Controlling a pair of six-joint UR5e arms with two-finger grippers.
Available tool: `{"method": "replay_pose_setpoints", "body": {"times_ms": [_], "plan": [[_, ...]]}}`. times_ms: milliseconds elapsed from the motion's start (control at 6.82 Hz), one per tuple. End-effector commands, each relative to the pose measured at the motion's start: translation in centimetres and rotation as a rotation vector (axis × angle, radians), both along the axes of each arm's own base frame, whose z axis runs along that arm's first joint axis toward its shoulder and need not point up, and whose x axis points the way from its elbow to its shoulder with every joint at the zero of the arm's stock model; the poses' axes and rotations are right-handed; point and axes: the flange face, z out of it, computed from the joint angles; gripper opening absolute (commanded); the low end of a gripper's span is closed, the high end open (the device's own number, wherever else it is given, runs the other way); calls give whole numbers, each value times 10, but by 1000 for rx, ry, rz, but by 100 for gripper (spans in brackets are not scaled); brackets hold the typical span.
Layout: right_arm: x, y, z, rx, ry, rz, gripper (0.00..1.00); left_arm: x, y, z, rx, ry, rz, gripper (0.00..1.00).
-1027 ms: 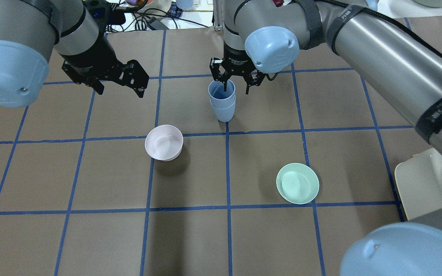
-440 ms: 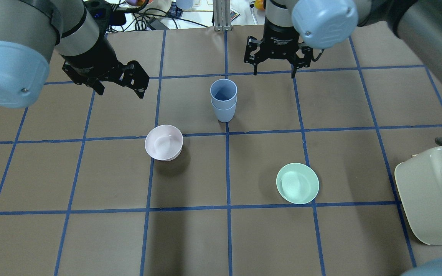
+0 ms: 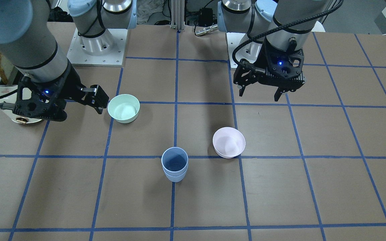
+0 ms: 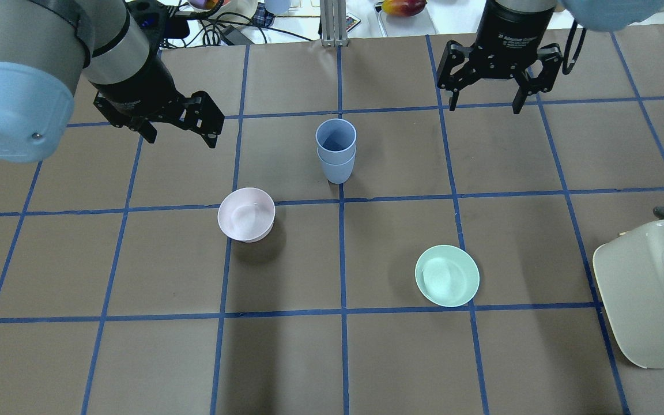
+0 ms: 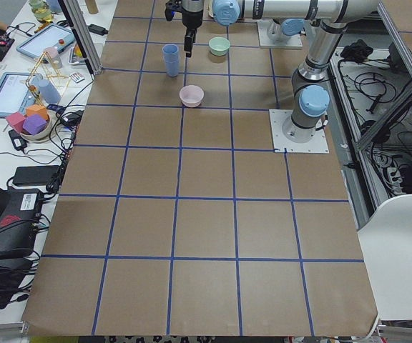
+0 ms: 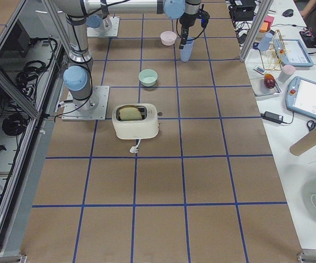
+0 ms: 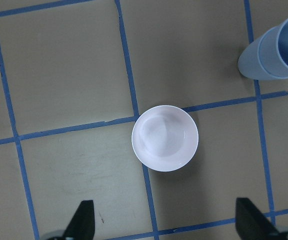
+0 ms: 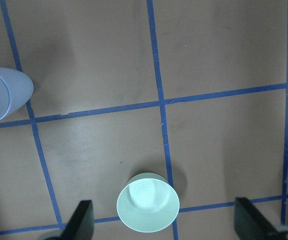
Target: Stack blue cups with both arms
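Note:
The two blue cups (image 4: pixel 336 151) stand nested one inside the other, upright on the table's far middle; they also show in the front view (image 3: pixel 175 164), the left wrist view (image 7: pixel 276 50) and the right wrist view (image 8: pixel 4 95). My left gripper (image 4: pixel 181 137) is open and empty, hovering to the left of the stack and apart from it. My right gripper (image 4: pixel 486 106) is open and empty, raised to the right of and beyond the stack. Neither gripper touches the cups.
A pale pink bowl (image 4: pixel 246 214) sits near-left of the stack, below my left gripper (image 7: pixel 166 225). A mint-green bowl (image 4: pixel 446 275) sits near-right. A cream toaster (image 4: pixel 649 294) stands at the right edge. Clutter lies beyond the table's far edge.
My right gripper, which had a finger inside the top cup, has let go and drawn away to the right and far side. The stack stays put. The left arm has not moved.

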Motion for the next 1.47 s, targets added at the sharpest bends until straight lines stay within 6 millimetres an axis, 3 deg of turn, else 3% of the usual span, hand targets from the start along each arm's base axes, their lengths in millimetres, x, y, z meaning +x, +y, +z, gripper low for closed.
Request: {"method": "replay_pose_setpoints", "body": {"times_ms": [0,147,440,1320], "plan": [[-8,17,22,-23,3,-5,100,1,0,1,-1,-1,2,100],[-11,36,29,-33,44,-5,100,-1,0,0,1,1,4,100],[-13,53,13,-9,44,3,100,0,-3,-1,2,1,5,100],[-25,47,7,6,25,-9,100,0,-3,0,-1,1,5,100]]}}
